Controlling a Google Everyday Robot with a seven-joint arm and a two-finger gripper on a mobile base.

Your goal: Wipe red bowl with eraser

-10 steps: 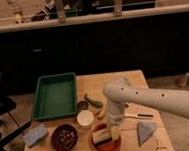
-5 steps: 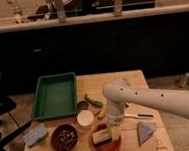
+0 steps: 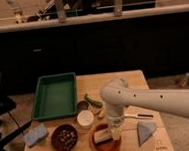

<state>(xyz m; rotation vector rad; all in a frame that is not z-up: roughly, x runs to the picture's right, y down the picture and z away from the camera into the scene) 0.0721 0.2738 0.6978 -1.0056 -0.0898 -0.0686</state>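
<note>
The red bowl [image 3: 106,146] sits at the table's front edge, right of the dark brown bowl. The eraser [image 3: 102,136], a pale cream block with a darker base, is held in my gripper over the red bowl. My gripper [image 3: 115,132] reaches down from the white arm on the right and sits at the eraser's right end, over the bowl. The arm's wrist hides part of the bowl's right side.
A dark brown bowl [image 3: 64,137] with small round pieces stands left of the red bowl. A light blue sponge [image 3: 36,135], a green tray [image 3: 55,96], a white cup [image 3: 85,119], a green item [image 3: 93,100], a pen [image 3: 139,116] and a grey-blue cloth [image 3: 145,132] lie on the wooden table [image 3: 124,82].
</note>
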